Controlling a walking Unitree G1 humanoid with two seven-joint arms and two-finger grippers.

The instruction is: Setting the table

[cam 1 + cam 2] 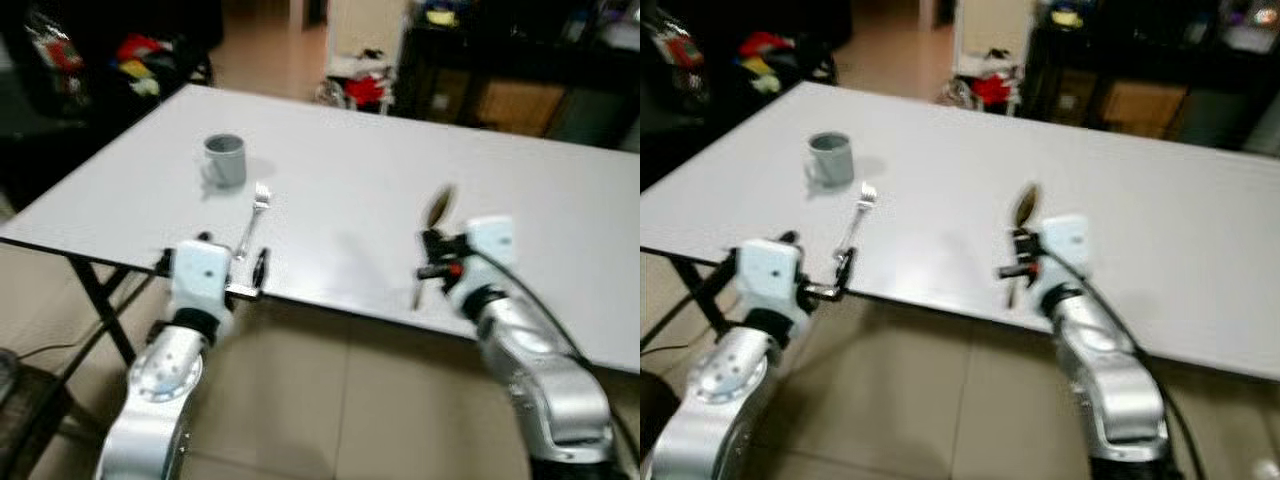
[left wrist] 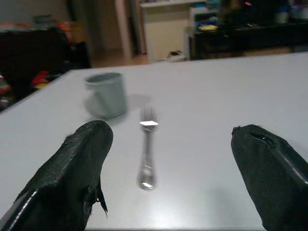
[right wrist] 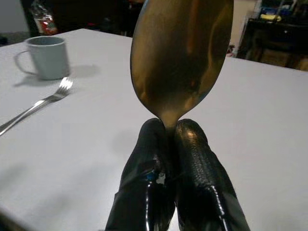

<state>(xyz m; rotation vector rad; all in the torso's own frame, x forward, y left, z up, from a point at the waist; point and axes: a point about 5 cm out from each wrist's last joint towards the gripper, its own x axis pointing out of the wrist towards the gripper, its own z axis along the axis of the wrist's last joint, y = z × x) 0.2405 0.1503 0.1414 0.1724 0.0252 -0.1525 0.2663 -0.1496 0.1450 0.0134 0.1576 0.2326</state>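
A grey mug [image 1: 226, 159] stands on the white table [image 1: 380, 180] toward its left side. A silver fork [image 1: 252, 222] lies just in front of the mug, handle toward the near edge. My left gripper [image 1: 212, 265] hangs at that near edge in front of the fork handle [image 2: 146, 173], open, with nothing between its fingers [image 2: 72, 168]. My right gripper [image 1: 432, 262] is above the near edge further right, shut on a golden spoon [image 3: 180, 57] whose bowl [image 1: 438, 206] points up and away over the table.
Dark furniture [image 1: 520, 70] and red and coloured items [image 1: 365, 90] stand on the floor beyond the table's far edge. The table's black folding legs [image 1: 100, 295] stand below its left corner. Tiled floor [image 1: 340, 400] lies beneath my arms.
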